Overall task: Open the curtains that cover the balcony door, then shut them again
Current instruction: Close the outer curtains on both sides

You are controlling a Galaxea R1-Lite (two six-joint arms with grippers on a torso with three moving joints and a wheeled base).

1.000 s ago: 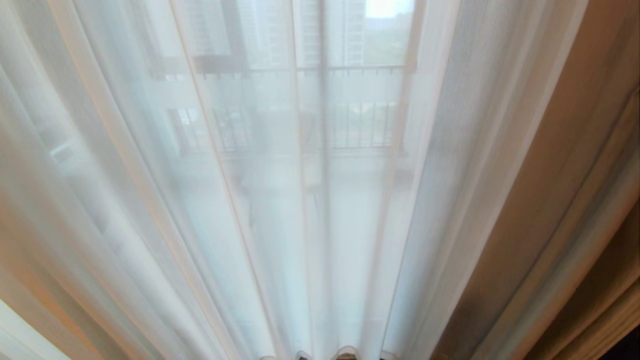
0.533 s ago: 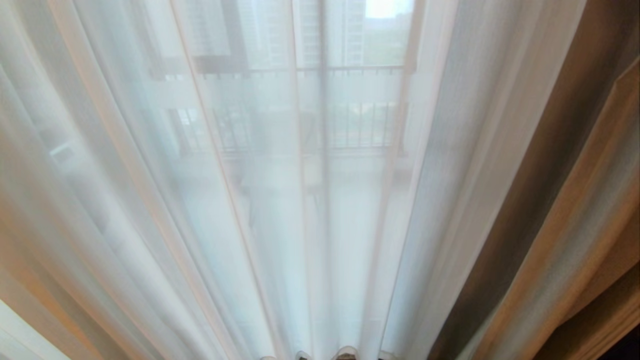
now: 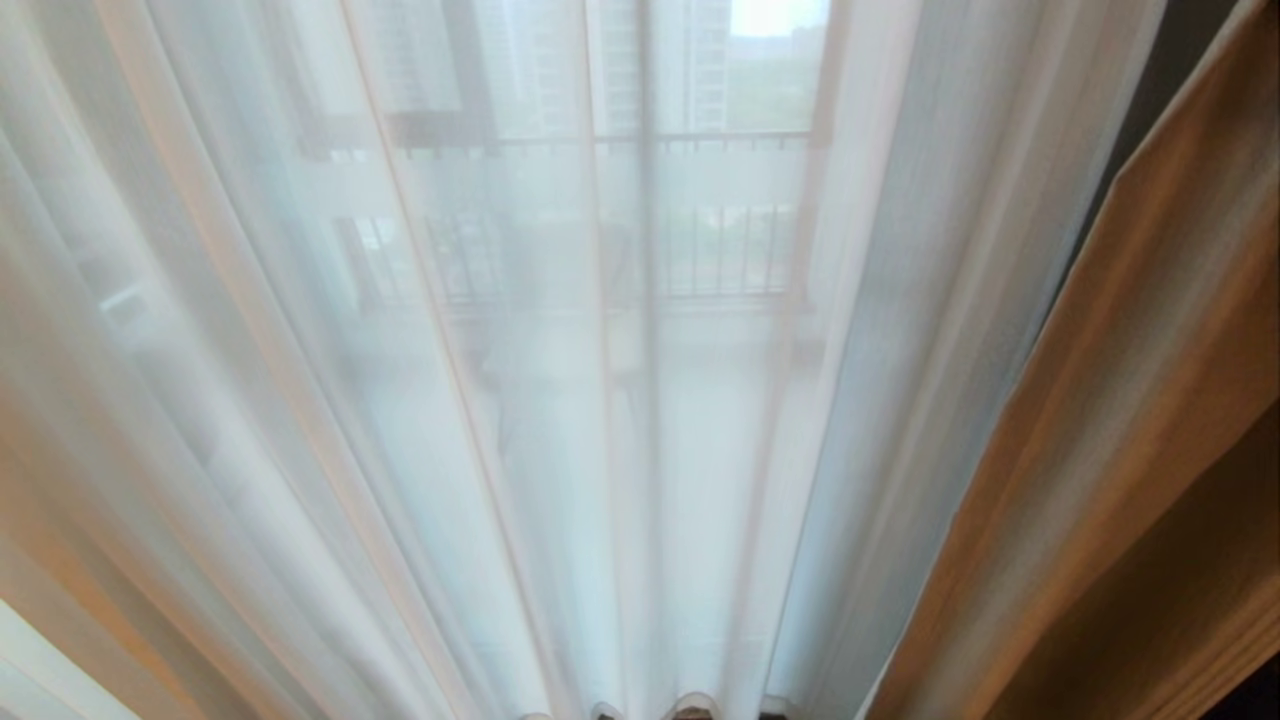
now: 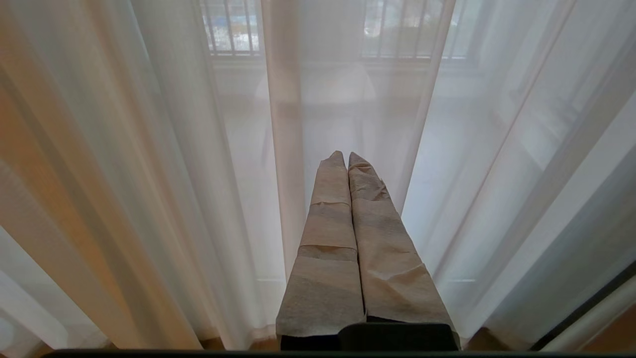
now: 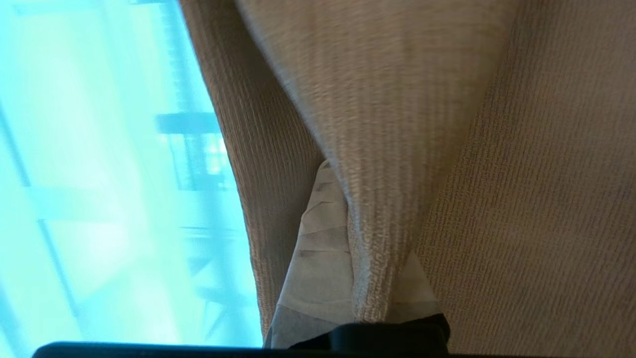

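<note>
The curtains hang in two layers. The sheer white curtain covers most of the head view, and the thick beige curtain hangs at the right. The balcony door shows only dimly through the sheer, as dark frames and a pale band. In the right wrist view my right gripper is shut on a fold of the thick beige curtain, which hides one of its taped fingers. My left gripper is shut on nothing and points at the sheer white curtain without touching it. Neither arm shows in the head view.
Balcony railing bars and tall buildings show faintly behind the sheer. A strip of wooden floor lies under the curtain hems. A pale surface fills the head view's lower left corner.
The thick beige curtain's edge has swung away from the sheer and now slants more. A dark gap has opened between the two layers at the upper right. The sheer has not moved.
</note>
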